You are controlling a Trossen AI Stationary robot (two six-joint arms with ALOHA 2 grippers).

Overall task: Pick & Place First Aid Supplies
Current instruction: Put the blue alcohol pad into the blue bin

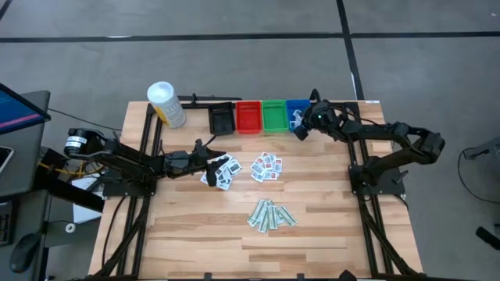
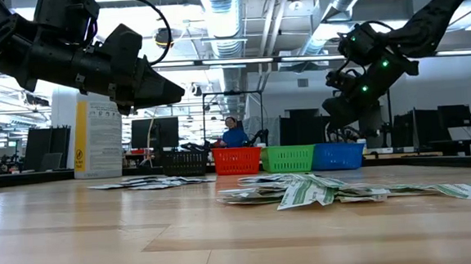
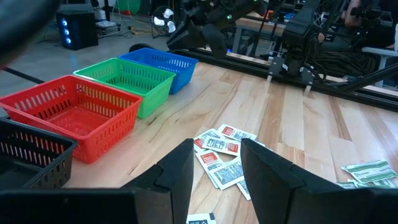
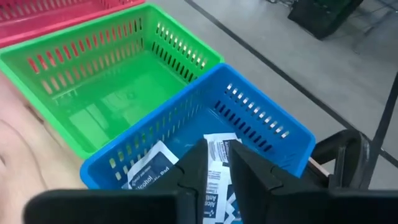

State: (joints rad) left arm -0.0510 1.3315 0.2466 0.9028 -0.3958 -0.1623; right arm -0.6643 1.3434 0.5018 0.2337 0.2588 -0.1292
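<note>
Hovering over the blue bin (image 1: 296, 114) at the far edge of the table (image 1: 328, 211), my right gripper (image 4: 217, 167) is sitting just above the bin's inside. Its jaws are standing slightly apart with a white packet with blue print (image 4: 216, 177) showing in the narrow gap between them; I cannot tell whether the fingers are pinching that packet or whether it is lying loose below them. A second white packet (image 4: 149, 171) is lying in the same bin, against the wall shared with the green bin (image 1: 274, 115).

I am keeping my left gripper (image 1: 209, 161) well above the table's left part, its jaws spread and holding nothing, over the pile of white packets with dark print (image 1: 221, 172). Beyond its fingertips, the cluster of red-printed packets (image 3: 219, 151) is lying on the wood near the table's middle. Nearer the front edge, the pale-green wrapped strips (image 1: 270, 215) are lying in a loose heap.

The red bin (image 1: 248, 117) and the black bin (image 1: 222, 119) are standing in the same row, left of the green one, and the white canister (image 1: 166, 104) is standing at the row's left end.
</note>
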